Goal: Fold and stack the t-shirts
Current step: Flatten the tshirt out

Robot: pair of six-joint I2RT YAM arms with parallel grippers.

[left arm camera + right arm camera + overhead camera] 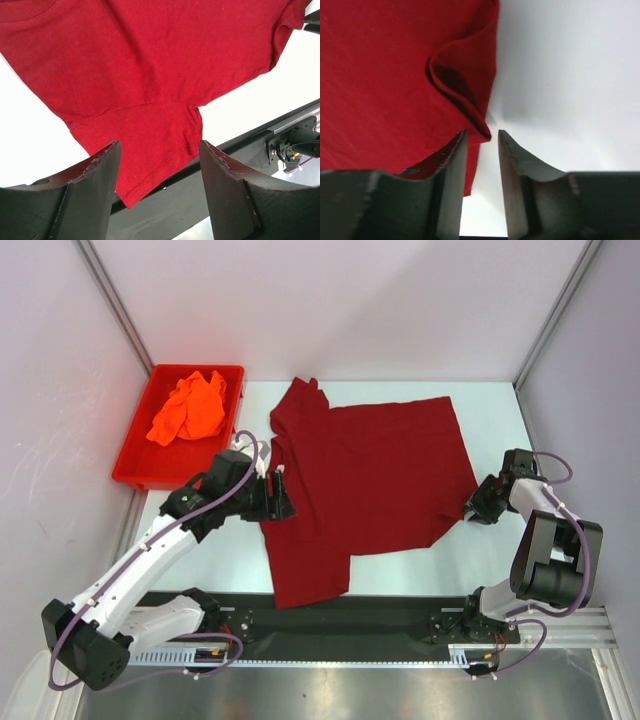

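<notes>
Maroon shirt [370, 480] spread on the bench [490, 410] — left gripper [160, 150] gapes above its sleeve [150, 130]; right gripper [483, 137], slightly parted, at its edge fold [460, 85].

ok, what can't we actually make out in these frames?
- Right wrist view: right jaws stand narrowly apart at a fold of the maroon shirt; whether they touch it is hidden behind the jaw.
- Top view: orange shirt bunched in the red bin; sleeves lost in its own folds.
- Top view: left arm covers the maroon shirt's left edge.
- Left wrist view: neckline cut off at top.
</notes>
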